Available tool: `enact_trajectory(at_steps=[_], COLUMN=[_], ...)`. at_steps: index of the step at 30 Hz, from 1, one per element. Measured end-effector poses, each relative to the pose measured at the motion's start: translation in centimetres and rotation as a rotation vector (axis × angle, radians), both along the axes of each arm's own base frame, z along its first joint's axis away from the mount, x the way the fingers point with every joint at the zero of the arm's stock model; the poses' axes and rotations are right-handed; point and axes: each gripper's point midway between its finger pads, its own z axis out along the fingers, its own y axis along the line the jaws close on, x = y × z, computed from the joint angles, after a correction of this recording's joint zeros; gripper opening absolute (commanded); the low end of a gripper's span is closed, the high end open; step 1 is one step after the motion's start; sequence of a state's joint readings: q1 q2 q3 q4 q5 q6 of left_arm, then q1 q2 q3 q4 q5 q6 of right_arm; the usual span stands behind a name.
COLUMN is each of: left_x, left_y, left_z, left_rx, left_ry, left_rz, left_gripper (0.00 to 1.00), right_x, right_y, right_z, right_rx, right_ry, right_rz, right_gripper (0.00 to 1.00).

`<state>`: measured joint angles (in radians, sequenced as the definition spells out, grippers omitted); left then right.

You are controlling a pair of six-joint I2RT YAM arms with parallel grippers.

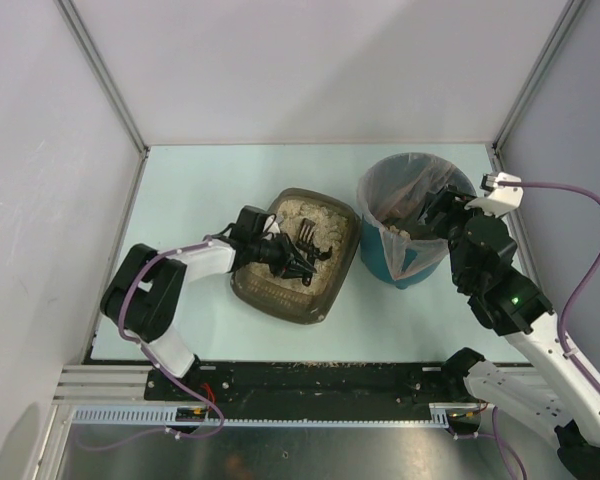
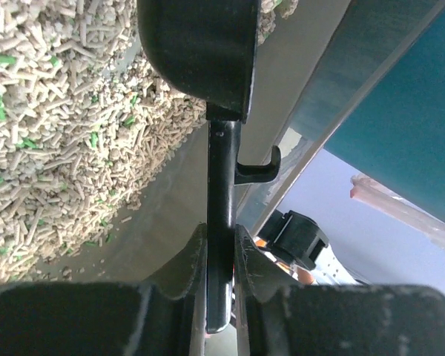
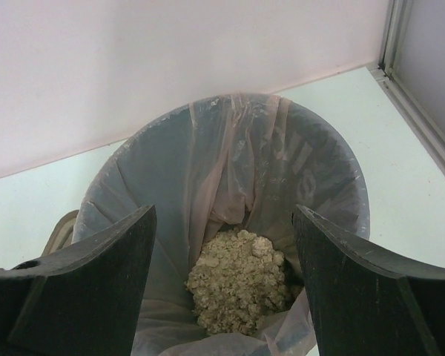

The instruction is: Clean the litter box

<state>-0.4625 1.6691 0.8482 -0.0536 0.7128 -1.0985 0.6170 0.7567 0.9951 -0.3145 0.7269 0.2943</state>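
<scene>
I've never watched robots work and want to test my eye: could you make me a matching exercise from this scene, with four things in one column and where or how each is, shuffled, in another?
Things:
1. scoop
2. teal bin
3. litter box
4. right hand

States:
A. open, over the bin's mouth
B. dark brown tray with beige pellets
C. clamped in the left hand, over the litter
D. lined with a clear bag, litter clump at the bottom

Pairs: 1-C, 2-D, 3-B, 4-A
</scene>
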Motion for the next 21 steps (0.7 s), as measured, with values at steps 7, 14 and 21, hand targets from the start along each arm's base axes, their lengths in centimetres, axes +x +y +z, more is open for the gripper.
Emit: enact_trajectory(at_steps=[7,14,21], left_x=[-0.1,-1.8,-3.3], left_y=[0.2,1.4,2.0], left_z=[-0.7,-0.7,-0.2], left_rx=[-0.033,-0.022,-0.025], left_ry=[-0.104,-0.121,-0.095], left_rz=[0.004,0.029,0.033], left_gripper=[0.0,0.0,0.0], right_x=[0.1,0.2,0.6], right_y=[0.1,0.4,1.0], right_z=[0.0,-0.1,-0.3], right_rx=[0.0,-0.001,0.001], right_ry=[0.002,0.005,0.01], right_rz=[0.006,0.013,0.034], right_gripper=[0.79,0.79,0.78])
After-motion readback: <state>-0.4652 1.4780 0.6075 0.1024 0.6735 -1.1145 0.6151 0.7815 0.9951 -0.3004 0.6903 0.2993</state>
